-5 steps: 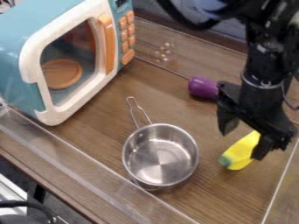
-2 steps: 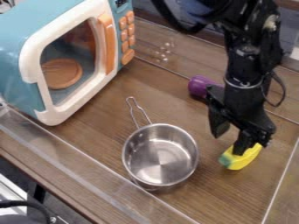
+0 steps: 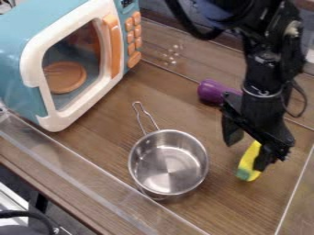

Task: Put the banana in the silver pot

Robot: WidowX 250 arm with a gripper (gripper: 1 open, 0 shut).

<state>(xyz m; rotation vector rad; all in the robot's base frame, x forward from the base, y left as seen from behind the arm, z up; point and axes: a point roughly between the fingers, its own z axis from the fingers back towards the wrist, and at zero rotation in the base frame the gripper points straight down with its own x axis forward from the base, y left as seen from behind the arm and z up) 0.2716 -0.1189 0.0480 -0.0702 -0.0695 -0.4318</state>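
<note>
Wooden tabletop (image 3: pixel 86 147) carries a toy microwave (image 3: pixel 68 55) at the upper left, a purple eggplant (image 3: pixel 214 90) farther back and the silver pot (image 3: pixel 170 163) near the front, its wire handle pointing up and left. Compared with a second ago, the gripper (image 3: pixel 256 145) has dropped lower and now straddles the banana (image 3: pixel 251 163) instead of hanging above it. Its jaws have closed in on the banana. The banana lies on the wood just right of the pot, its upper end between the fingers, its lower end sticking out below.
</note>
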